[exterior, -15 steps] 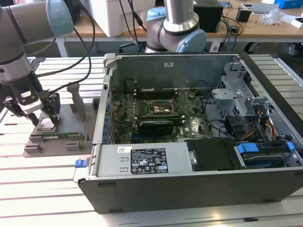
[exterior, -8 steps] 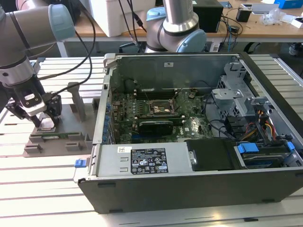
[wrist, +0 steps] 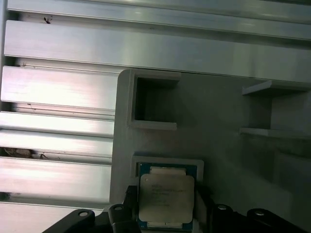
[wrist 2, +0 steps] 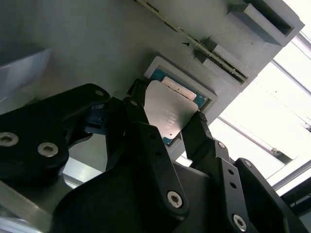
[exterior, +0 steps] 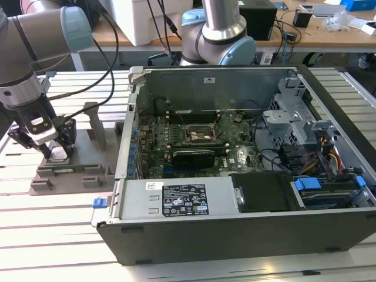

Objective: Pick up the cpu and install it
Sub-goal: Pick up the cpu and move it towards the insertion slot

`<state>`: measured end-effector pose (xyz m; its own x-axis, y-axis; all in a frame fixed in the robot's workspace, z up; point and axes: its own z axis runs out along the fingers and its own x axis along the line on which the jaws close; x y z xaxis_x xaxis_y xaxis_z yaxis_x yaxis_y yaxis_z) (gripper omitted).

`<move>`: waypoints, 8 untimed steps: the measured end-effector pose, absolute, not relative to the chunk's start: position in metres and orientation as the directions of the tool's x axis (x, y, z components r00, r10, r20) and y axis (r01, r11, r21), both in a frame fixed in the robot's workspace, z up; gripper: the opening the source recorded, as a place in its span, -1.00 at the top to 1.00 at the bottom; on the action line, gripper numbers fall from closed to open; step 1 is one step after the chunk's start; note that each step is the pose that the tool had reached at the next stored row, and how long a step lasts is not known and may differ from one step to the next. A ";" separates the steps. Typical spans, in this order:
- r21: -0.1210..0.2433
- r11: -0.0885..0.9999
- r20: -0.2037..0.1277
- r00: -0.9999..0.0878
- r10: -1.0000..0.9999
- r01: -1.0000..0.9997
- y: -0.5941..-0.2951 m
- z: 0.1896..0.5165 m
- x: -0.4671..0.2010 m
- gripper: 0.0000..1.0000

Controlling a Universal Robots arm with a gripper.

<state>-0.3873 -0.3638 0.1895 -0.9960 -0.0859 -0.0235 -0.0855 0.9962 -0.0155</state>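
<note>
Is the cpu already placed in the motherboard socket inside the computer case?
No, the cpu lies in a pocket of the grey holder on the slatted table, with the gripper right at it.

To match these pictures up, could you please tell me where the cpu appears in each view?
Exterior view: the cpu sits on the grey fixture, at the exterior view's left of the computer case.
Second wrist view: cpu in the fixture's square recess.
First wrist view: cpu, same recess.
Shared landmark: the grey fixture.
</note>
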 end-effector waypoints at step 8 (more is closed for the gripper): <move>-0.016 0.996 -0.024 -0.996 -0.086 -0.085 -0.364 0.189 -0.387 -0.08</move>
